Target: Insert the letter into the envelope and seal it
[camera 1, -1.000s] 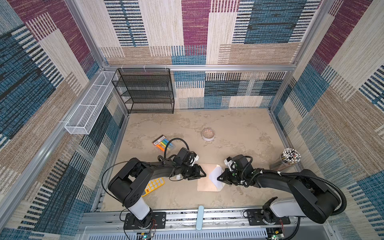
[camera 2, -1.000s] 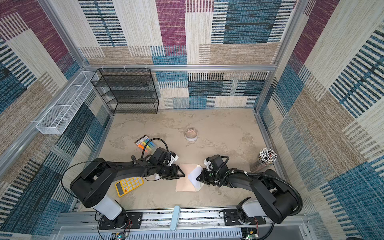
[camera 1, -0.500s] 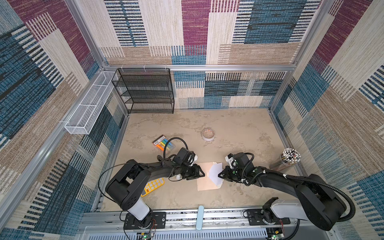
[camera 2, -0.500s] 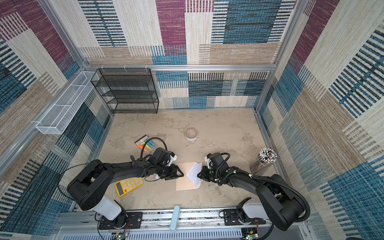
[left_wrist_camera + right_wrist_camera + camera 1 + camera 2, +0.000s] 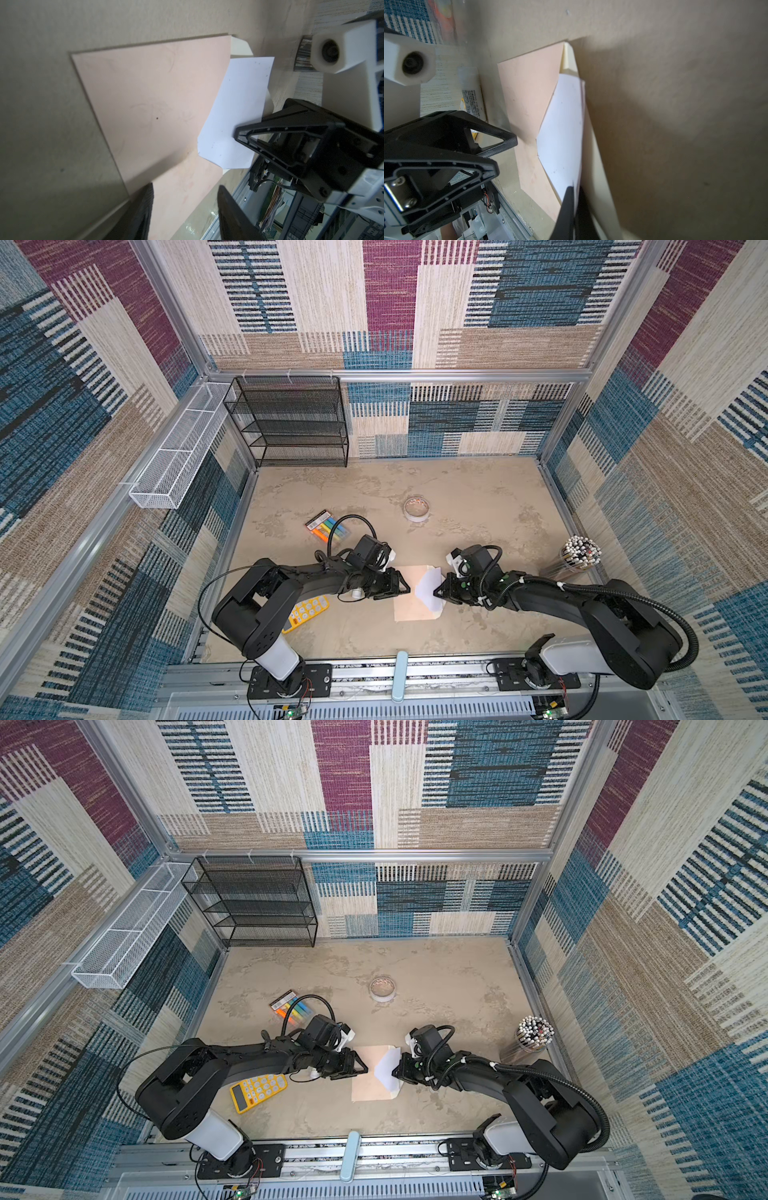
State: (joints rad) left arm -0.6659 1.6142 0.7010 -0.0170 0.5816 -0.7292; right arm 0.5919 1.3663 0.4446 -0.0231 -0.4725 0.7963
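Observation:
The peach envelope (image 5: 409, 597) (image 5: 368, 1083) lies flat near the table's front, its cream flap (image 5: 241, 47) open on the right side. The white letter (image 5: 428, 589) (image 5: 386, 1069) is held tilted over that end, its left part under the peach face (image 5: 145, 99). It is partly inside the envelope. My right gripper (image 5: 438, 593) (image 5: 574, 189) is shut on the letter's (image 5: 562, 133) right edge. My left gripper (image 5: 405, 587) (image 5: 185, 187) is open and low at the envelope's left edge, with nothing between its fingers.
A yellow calculator (image 5: 307, 612) lies under the left arm, with a small white tube (image 5: 356, 593) beside the left gripper. A highlighter pack (image 5: 328, 526) and a tape roll (image 5: 417, 508) lie farther back. A pencil cup (image 5: 579, 556) stands at the right wall, a black mesh shelf (image 5: 291, 423) at the back.
The right arm shifted a little while keeping its hold on the letter, which stays over the envelope's right end. The left gripper has hardly moved and stays open.

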